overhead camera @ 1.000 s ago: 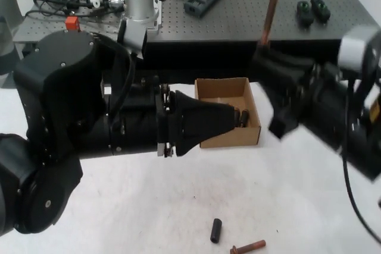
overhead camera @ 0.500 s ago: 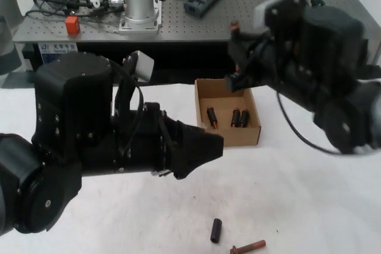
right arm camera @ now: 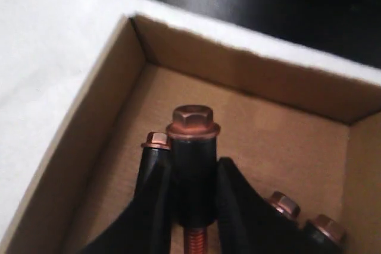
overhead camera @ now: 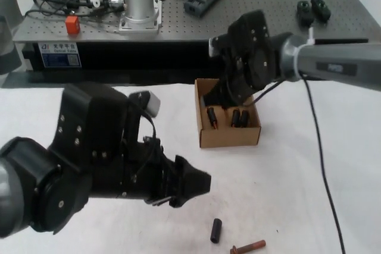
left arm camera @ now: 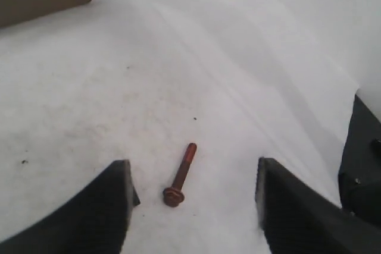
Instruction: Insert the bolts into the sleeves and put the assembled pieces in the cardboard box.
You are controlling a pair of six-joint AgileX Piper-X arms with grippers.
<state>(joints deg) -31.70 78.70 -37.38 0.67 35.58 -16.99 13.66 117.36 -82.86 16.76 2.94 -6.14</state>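
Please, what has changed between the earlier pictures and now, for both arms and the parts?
The right gripper, shut on an assembled piece, swung in from the right to hang over the box. The left gripper, open, drew back from the box and came down toward the loose bolt. Bolt, sleeve and the three pieces in the box stayed put.

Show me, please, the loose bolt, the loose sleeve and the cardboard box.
loose bolt [left arm camera: 183, 169]: left wrist view, mid-shank.
loose sleeve [overhead camera: 216, 230]: high view, its middle.
cardboard box [overhead camera: 229, 137]: high view, front wall.
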